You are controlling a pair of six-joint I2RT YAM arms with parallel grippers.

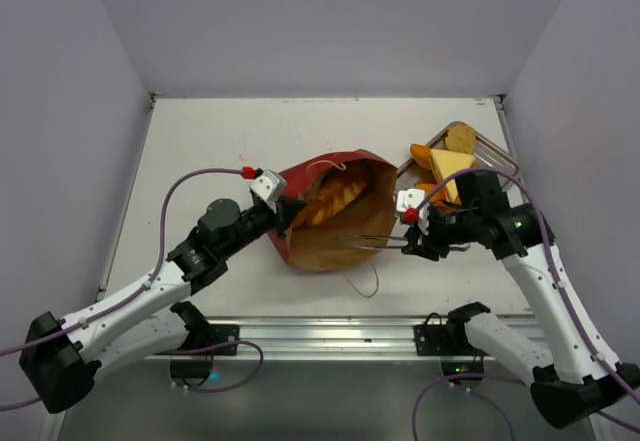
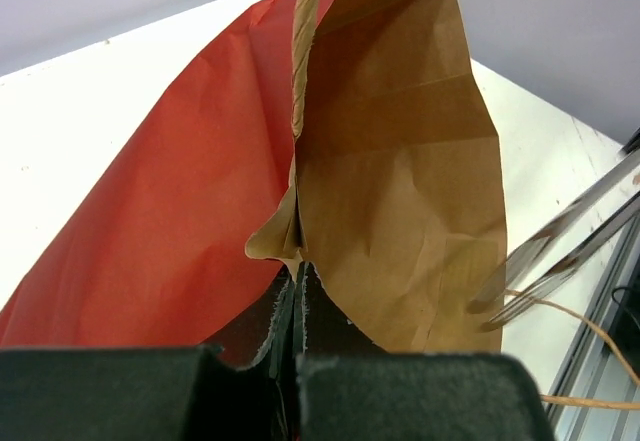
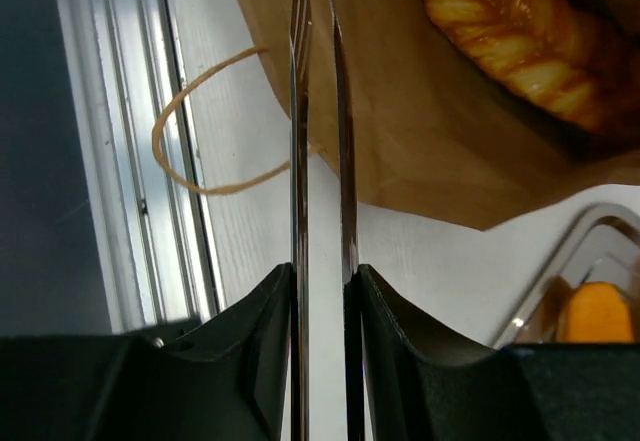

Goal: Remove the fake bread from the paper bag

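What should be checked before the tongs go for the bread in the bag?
1. Bag held: the left gripper pinches the paper bag at its edge: ok.
2. Tongs held: the right gripper clamps the tongs: ok.
3. Bread in sight: a twisted bread lies inside the bag: ok.
4. Tongs wide enough: blades squeezed close together: not ok.
5. Tongs on the bread: blades lie beside it, not around it: not ok.
6. Room on the tray: partly hidden by the arm: cannot tell.
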